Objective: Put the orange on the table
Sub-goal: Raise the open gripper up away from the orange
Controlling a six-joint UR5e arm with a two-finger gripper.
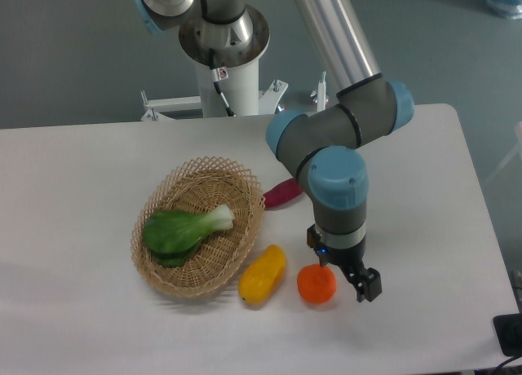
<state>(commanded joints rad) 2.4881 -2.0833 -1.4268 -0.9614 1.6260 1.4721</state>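
The orange (316, 284) is a small round bright-orange fruit resting on the white table (81, 171), in front of the basket's right side. My gripper (342, 271) points down right beside and over it. One black finger (369, 284) stands to the right of the orange with a small gap to it. The other finger sits at the orange's upper left edge, mostly hidden. The jaws stand wider than the orange, so the gripper looks open and not clamped on it.
A yellow-orange elongated fruit (263, 275) lies just left of the orange. A wicker basket (167, 273) holds a green leafy vegetable (183, 230). A purple vegetable (283, 193) lies behind the arm, partly hidden. The table runs on below the orange.
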